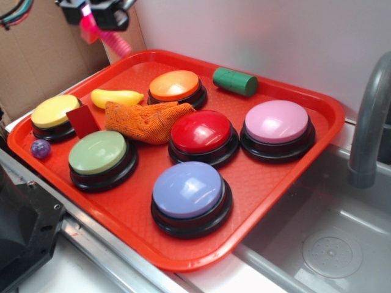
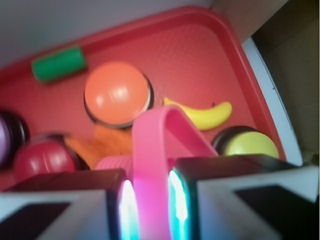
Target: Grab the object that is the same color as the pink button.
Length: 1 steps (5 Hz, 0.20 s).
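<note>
Holding the hot-pink piece (image 2: 150, 165) pinched between its closed fingers, the pincer (image 1: 101, 15) hangs above the tray's (image 1: 317, 104) far left corner, so the grab looks done, the pink button (image 1: 277, 122) untouched.

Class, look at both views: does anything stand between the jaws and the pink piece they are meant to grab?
Nothing does. The gripper is already shut on the pink piece, held above the tray.

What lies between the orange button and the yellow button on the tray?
In the exterior view, a yellow banana-shaped toy lies on the tray between the orange button and the yellow button. The wrist view shows this too.
</note>
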{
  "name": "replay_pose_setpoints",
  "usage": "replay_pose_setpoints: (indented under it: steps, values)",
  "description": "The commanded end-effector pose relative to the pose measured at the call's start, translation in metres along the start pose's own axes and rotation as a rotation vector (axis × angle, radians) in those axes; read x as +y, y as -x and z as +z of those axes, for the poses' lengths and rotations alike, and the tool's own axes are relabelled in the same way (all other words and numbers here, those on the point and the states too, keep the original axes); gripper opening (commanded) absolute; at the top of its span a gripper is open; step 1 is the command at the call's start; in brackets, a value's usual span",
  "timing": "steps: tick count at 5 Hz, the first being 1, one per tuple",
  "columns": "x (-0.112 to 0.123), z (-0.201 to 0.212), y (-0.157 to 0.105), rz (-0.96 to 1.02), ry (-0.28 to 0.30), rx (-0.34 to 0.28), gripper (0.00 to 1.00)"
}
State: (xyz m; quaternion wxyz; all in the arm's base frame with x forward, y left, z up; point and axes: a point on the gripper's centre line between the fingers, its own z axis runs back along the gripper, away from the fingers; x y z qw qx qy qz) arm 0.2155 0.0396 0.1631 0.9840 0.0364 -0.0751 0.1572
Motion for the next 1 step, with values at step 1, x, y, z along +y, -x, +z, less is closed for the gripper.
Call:
replay_pose_setpoints:
  steps: [1]
  values:
    - [0.0098,0.0004,0.0062,-0.032,-0.013,-0.029,0.00]
